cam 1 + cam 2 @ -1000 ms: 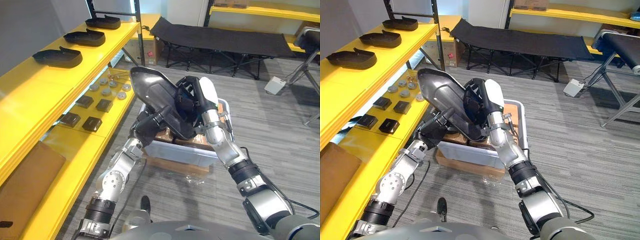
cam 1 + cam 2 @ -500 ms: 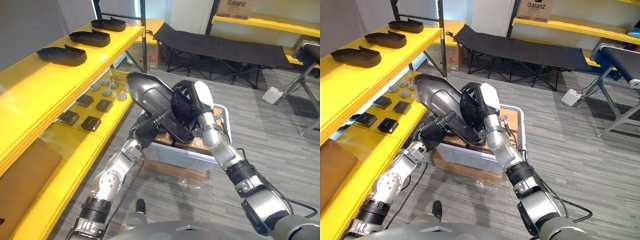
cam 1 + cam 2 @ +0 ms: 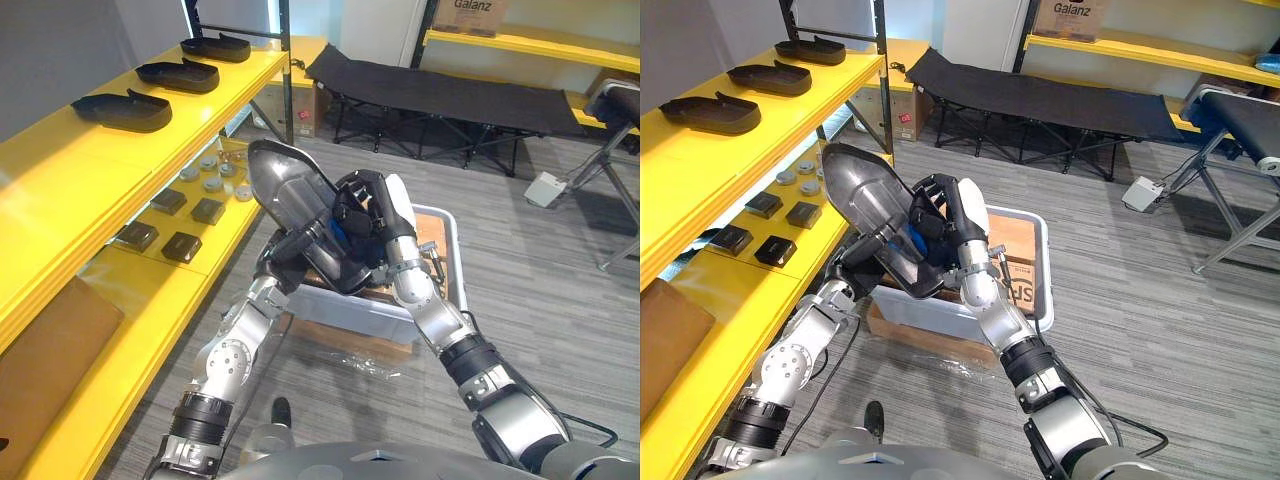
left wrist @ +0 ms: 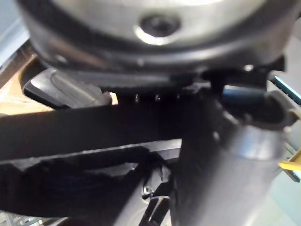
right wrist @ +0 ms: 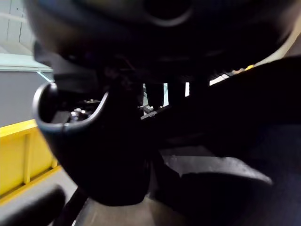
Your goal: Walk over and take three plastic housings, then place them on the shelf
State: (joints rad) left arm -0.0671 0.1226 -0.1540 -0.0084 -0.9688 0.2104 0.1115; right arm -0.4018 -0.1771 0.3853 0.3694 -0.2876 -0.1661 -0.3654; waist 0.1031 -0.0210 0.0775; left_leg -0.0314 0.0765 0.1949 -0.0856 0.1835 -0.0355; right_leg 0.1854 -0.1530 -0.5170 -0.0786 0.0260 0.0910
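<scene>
A large black plastic housing (image 3: pixel 290 190) is held tilted in the air, its rounded end up towards the yellow shelf (image 3: pixel 60 180). My left hand (image 3: pixel 292 250) is closing on its lower left edge from below. My right hand (image 3: pixel 368 212), with the white cover on its back, is curled over the housing's right rim. The housing hangs over the left part of a grey crate (image 3: pixel 452 262). Three more black housings lie in a row on the shelf's top level: near (image 3: pixel 122 109), middle (image 3: pixel 178 74) and far (image 3: pixel 214 46). The left wrist view has the housing's dark edge (image 4: pixel 70 127) close up.
The shelf's lower level carries small black square parts (image 3: pixel 165 225) and grey round parts (image 3: pixel 212 170). The crate holds cardboard boxes (image 3: pixel 1015 260) and rests on a flat carton (image 3: pixel 350 335). A black folding cot (image 3: pixel 450 95) stands behind, and a brown board (image 3: pixel 55 350) lies on the lower shelf.
Both hands have swung the housing left, towards the shelf. The right hand has moved left and down with it, uncovering more of the crate. The camera shifted a little early on.
</scene>
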